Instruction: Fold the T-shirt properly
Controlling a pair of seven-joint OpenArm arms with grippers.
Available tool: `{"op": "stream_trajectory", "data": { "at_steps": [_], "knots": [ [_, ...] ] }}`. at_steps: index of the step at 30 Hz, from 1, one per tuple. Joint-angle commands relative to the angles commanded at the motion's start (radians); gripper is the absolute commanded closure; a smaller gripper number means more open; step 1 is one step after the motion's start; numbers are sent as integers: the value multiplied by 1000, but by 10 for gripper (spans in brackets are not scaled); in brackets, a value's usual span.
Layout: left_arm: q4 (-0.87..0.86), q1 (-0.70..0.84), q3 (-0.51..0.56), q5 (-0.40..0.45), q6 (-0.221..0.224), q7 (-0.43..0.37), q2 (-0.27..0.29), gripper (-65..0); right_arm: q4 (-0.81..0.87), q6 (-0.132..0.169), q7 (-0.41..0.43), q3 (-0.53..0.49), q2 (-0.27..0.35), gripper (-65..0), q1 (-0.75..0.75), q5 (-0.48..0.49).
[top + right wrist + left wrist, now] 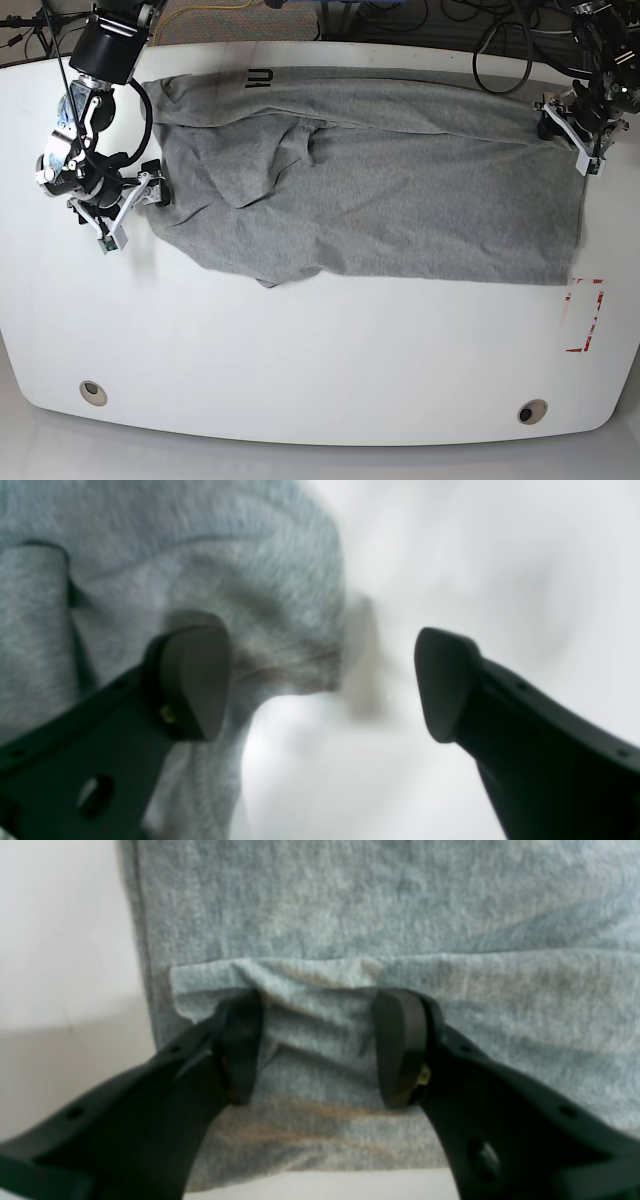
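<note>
The shirt [400,200] lies half-folded across the table's [300,380] far half. The left gripper [320,1040] straddles a hem fold, jaws apart; the right gripper [320,680] is spread, seemingly empty. Pinch both layers before lifting.

The left gripper [320,1045] had its jaws apart, tips pressed down at the far right. The right gripper [320,680] gaped wide at the far left, arm bent.
</note>
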Motion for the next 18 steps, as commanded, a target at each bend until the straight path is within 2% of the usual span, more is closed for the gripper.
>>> {"op": "stream_trajectory", "data": {
  "at_steps": [10,12,16,18],
  "knots": [
    [0,0,0,0,0,0,0,-328,-94,0,84,-29,3,-400,-5,-2],
    [0,0,0,0,0,0,0,-328,-110,0,101,-48,21,-341,-5,-2],
    [0,0,0,0,0,0,0,-329,-147,0,143,-104,71,-166,-5,-2],
    [0,0,0,0,0,0,0,-329,-163,0,153,-132,94,-117,-2,-2]
  ]
}}
